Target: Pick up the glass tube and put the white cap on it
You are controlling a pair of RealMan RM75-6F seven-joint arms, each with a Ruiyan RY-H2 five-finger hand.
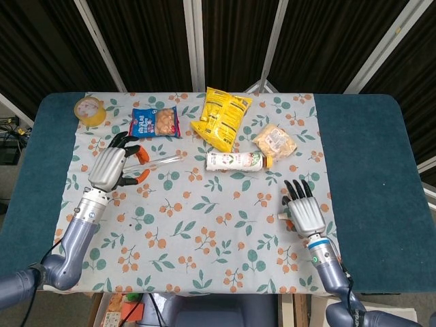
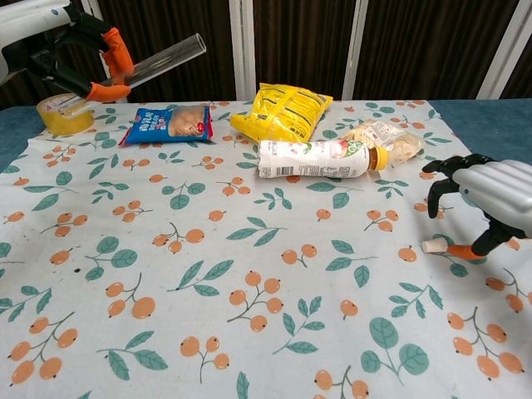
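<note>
Tube up, going for the cap

I have the glass tube [image 2: 162, 60] lifted in my left hand [image 1: 112, 167]; the white cap [image 2: 433, 246] lies on the cloth [image 2: 249, 274] under my right hand [image 2: 490, 195], fingers spread, empty. Next I need to pinch it cleanly.

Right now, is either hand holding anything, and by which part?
The left hand holds the glass tube near its lower end, lifted off the table. The right hand holds nothing; its thumb tip sits beside the white cap.
</note>
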